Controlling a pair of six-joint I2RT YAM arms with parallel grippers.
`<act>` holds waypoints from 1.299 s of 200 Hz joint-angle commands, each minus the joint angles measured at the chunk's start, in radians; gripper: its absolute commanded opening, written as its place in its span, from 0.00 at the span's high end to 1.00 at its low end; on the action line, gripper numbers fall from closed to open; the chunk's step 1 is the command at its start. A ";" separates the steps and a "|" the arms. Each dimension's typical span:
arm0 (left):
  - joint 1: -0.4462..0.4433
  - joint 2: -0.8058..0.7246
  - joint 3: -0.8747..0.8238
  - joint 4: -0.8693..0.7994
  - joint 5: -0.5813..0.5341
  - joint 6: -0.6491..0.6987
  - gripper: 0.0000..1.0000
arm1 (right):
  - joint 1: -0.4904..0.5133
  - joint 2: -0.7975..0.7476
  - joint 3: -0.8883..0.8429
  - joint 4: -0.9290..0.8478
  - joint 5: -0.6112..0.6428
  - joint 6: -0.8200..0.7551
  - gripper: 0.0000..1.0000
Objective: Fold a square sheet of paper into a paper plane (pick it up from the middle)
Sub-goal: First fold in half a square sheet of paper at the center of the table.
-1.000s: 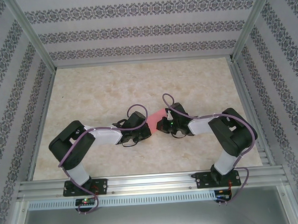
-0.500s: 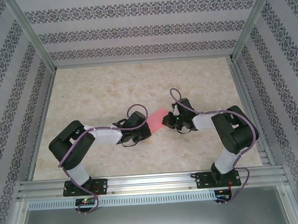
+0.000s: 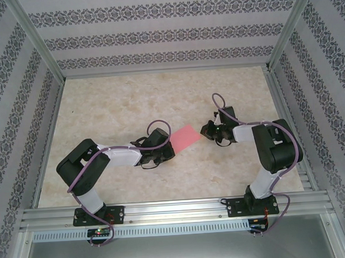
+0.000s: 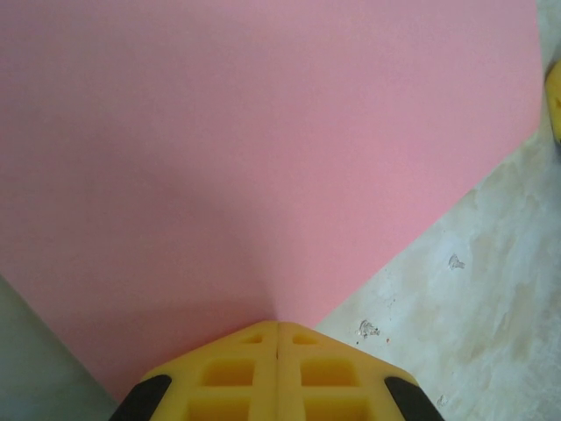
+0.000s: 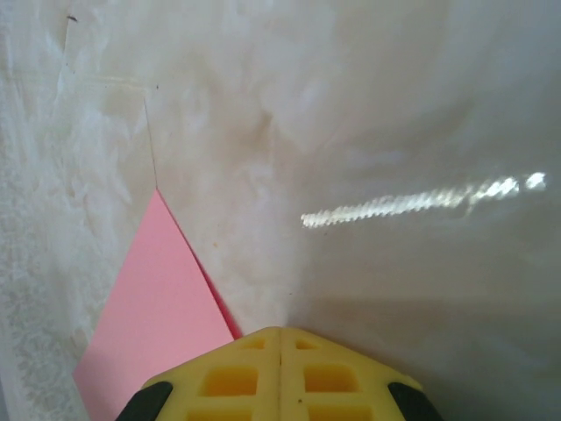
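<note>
Right gripper [image 3: 208, 129], closed and empty, now stands farther right than a second ago, clear of the square sheet of paper [image 3: 185, 136]. Left gripper [image 4: 279, 329] remains closed, tips on the sheet, mid-table [image 3: 130, 102].

The right hand [image 3: 209, 129] has drawn back from the square sheet of paper [image 3: 185, 137]. It now sits clear of the sheet's right edge, and more of the pink sheet lies uncovered.
</note>
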 commanded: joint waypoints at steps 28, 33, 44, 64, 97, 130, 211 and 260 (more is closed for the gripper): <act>-0.009 0.040 -0.029 -0.225 -0.035 0.024 1.00 | 0.019 -0.169 -0.036 -0.010 0.073 -0.038 1.00; -0.009 0.038 -0.023 -0.222 -0.032 0.028 1.00 | 0.033 -0.183 -0.041 -0.013 0.069 -0.037 1.00; -0.009 0.037 -0.013 -0.221 -0.025 0.039 1.00 | 0.072 -0.192 -0.042 -0.024 0.060 -0.035 1.00; -0.009 0.036 0.003 -0.211 -0.015 0.053 1.00 | 0.153 -0.160 -0.045 -0.004 0.030 0.003 1.00; -0.009 0.045 0.046 -0.225 -0.008 0.077 1.00 | 0.255 -0.061 -0.024 0.071 0.002 0.066 1.00; -0.009 0.033 0.069 -0.220 -0.004 0.097 1.00 | 0.285 0.020 -0.002 0.092 -0.009 0.086 1.00; -0.001 0.012 0.185 -0.130 0.022 0.237 0.98 | 0.282 0.067 -0.016 0.024 0.024 0.066 1.00; 0.005 0.102 0.182 -0.111 0.033 0.228 0.99 | 0.284 0.093 -0.019 0.024 0.017 0.075 1.00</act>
